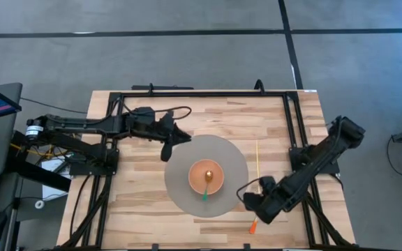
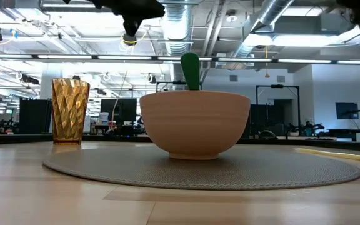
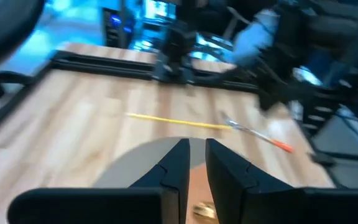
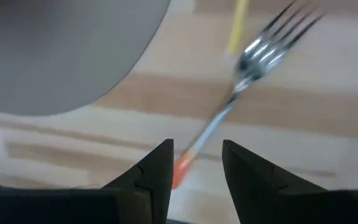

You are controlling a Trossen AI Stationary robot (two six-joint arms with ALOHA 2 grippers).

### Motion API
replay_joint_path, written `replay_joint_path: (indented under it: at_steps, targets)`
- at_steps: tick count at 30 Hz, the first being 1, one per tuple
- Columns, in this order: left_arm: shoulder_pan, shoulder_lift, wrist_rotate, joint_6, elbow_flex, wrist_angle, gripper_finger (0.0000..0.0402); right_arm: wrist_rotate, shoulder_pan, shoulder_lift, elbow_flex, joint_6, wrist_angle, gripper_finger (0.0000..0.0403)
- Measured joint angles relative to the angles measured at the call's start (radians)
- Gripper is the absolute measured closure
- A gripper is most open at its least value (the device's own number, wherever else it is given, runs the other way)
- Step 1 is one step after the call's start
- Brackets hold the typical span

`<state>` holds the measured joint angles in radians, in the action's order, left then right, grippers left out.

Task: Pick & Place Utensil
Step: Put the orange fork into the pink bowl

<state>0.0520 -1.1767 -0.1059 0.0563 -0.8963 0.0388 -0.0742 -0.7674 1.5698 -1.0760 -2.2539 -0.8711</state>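
Observation:
A tan bowl (image 1: 206, 176) stands on a round grey placemat (image 1: 180, 199). A green-handled utensil (image 1: 205, 194) leans in the bowl, and its handle (image 2: 190, 70) rises over the rim. A fork with an orange handle (image 4: 229, 102) lies on the wood right of the mat, next to a thin yellow stick (image 1: 257, 160). My right gripper (image 4: 197, 149) is open over the fork, one finger on each side of the orange handle end (image 4: 180, 169). My left gripper (image 3: 197, 152) hovers at the mat's far left edge with only a narrow gap between its fingers, holding nothing.
An amber faceted glass (image 2: 67, 111) stands on the table left of the bowl in the low view; in the high view it is hidden. A black frame (image 1: 187, 94) runs along the table's far and side edges. Bare wood lies near the table's near edge (image 1: 152, 223).

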Motion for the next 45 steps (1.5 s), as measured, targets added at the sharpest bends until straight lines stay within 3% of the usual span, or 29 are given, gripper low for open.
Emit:
replay_joint_path:
  at_steps: [5,12,20,27,45]
  targets:
    - [0.036,0.0,0.074,-0.001,0.0,-0.057,0.0349,-0.001,-0.019,0.089,0.0,-0.074,0.164,0.0272]
    - [0.087,0.0,0.08,-0.11,0.0,-0.232,0.0349,-0.001,-0.022,0.186,0.0,-0.094,0.295,0.0272]
    - [0.109,0.0,0.08,-0.177,0.0,-0.363,0.0349,0.005,-0.026,0.192,0.0,-0.094,0.289,0.0281]
    - [0.108,0.0,0.08,-0.183,0.0,-0.378,0.0349,0.034,-0.048,0.2,0.0,-0.07,0.184,0.03]
    - [0.106,0.0,0.08,-0.157,0.0,-0.375,0.0349,0.047,-0.03,0.216,0.018,-0.093,0.177,0.0301]
